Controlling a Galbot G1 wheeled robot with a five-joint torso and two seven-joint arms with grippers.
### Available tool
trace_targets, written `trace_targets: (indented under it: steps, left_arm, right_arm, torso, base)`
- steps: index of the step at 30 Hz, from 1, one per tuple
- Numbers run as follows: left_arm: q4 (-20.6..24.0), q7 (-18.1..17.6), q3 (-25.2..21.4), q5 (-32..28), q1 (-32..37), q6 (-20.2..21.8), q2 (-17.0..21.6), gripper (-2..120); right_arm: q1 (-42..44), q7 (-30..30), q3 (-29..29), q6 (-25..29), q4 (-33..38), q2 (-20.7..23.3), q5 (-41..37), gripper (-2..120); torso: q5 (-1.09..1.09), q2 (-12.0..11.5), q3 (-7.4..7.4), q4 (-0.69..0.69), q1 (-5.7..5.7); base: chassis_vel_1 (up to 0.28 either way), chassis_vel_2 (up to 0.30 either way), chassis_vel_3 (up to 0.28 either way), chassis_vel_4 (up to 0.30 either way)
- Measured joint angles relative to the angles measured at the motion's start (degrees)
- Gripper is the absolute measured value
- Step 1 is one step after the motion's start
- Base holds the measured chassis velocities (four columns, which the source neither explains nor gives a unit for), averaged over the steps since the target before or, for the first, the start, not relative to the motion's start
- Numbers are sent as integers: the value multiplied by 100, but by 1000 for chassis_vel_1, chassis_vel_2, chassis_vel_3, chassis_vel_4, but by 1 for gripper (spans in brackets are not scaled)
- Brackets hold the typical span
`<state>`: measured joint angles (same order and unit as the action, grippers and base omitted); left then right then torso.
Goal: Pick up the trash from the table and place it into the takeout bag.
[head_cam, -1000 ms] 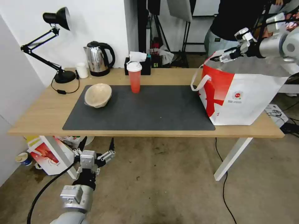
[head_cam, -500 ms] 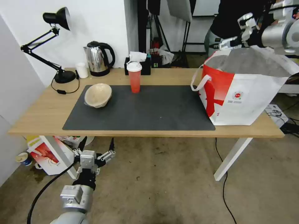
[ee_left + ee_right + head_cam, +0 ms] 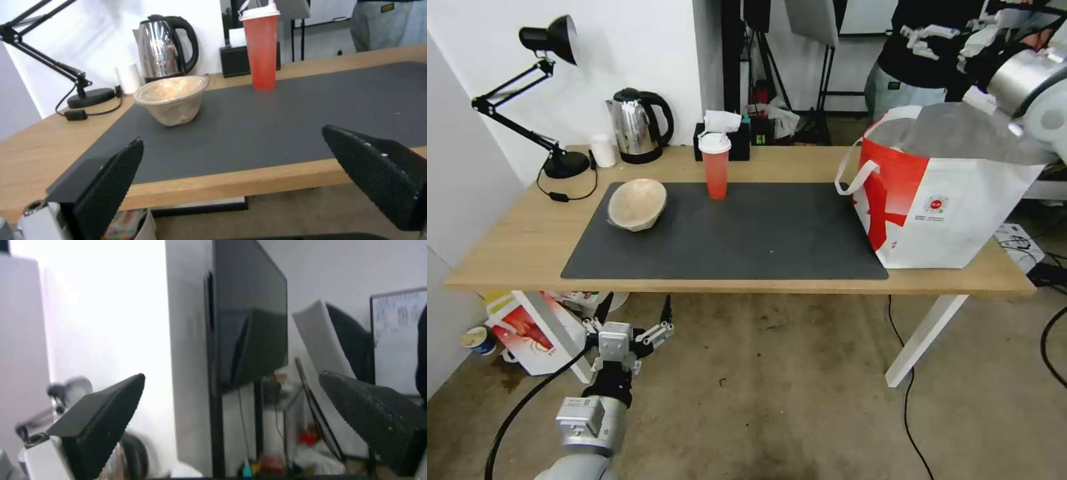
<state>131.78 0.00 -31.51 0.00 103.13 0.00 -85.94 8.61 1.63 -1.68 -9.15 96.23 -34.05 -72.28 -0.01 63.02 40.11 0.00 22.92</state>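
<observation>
**Right pincer raised above the takeout bag, two leftovers on the mat**

Hanging high above the far rim of the takeout bag [image 3: 954, 200], the right pincer [image 3: 924, 35] points toward the robot's left with its fingers spread apart and nothing between them. Its own wrist view shows the two black fingertips [image 3: 102, 413] wide apart against the white wall and dark panels of the room behind.

The takeout bag stands upright on the right end of the counter [image 3: 514, 247], partly over the right edge of the dark grey mat [image 3: 740, 240]. Its mouth is open, showing the silver lining, and a white strap handle [image 3: 854, 177] droops over the side facing the mat. What lies inside the bag cannot be made out.

On the mat, the beige fibre bowl [image 3: 637, 203] sits tilted near the left far corner, and the tall red cup [image 3: 716, 167] with its white lid stands upright at the mat's far edge, well apart from the bowl. Behind the cup is a black tissue box [image 3: 724, 140]; farther left along the wall are a kettle [image 3: 639, 127], a small white cup [image 3: 603, 151] and a black desk lamp [image 3: 540, 93].

The left pincer [image 3: 632, 327] is parked low, below the counter's near edge on the left side, fingers apart and empty. Its wrist view looks across the counter at the fibre bowl [image 3: 171, 98] and the red cup [image 3: 261, 50].
</observation>
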Motion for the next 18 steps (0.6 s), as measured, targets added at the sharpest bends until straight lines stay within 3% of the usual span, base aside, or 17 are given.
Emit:
trace_targets:
  steps: [6,13,18]
  left_arm:
    - [0,0,0,0,0,0,0,100]
    - [0,0,0,0,-1,0,-1,100]
    - [0,1,0,0,0,0,0,100]
  right_arm:
    - [592,-509,-510,378,787,-102,30,100]
    - [1721,-764,-1189,783,1638,-344,679,100]
    - [2877,-894,-1929,1009,2450,-771,1414,100]
  torso:
    - [-2,0,0,0,0]
    - [-1,0,0,0,0]
    - [2,0,0,1,0]
  base:
    - [0,0,0,0]
    - [0,0,0,0]
    - [0,0,0,0]
